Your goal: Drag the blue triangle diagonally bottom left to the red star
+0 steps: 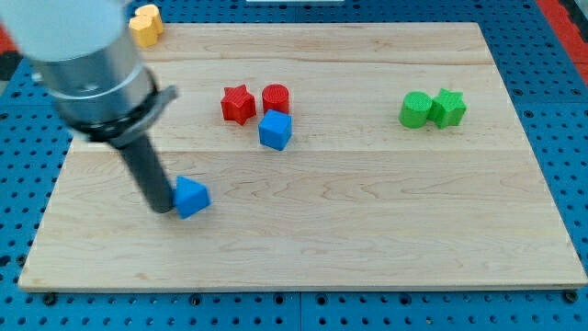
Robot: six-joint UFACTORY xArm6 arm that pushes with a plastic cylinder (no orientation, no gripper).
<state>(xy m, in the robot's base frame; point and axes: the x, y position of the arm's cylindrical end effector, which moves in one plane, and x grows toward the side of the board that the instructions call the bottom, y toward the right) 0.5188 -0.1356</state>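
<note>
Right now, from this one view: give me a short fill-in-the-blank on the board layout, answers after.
1. My tip sits just to the view's ____ of the blue triangle.
2. The red star has the red cylinder on its view's ____ side.
3. The blue cube lies just below the red ____.
4. The yellow block sits at the board's top-____ corner.

Answers: left; right; cylinder; left

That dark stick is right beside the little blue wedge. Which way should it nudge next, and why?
Probably a short push toward the view's upper right. My tip sits against the left side of the blue triangle, and the red star lies up and right of it, so the triangle needs to close in.
</note>
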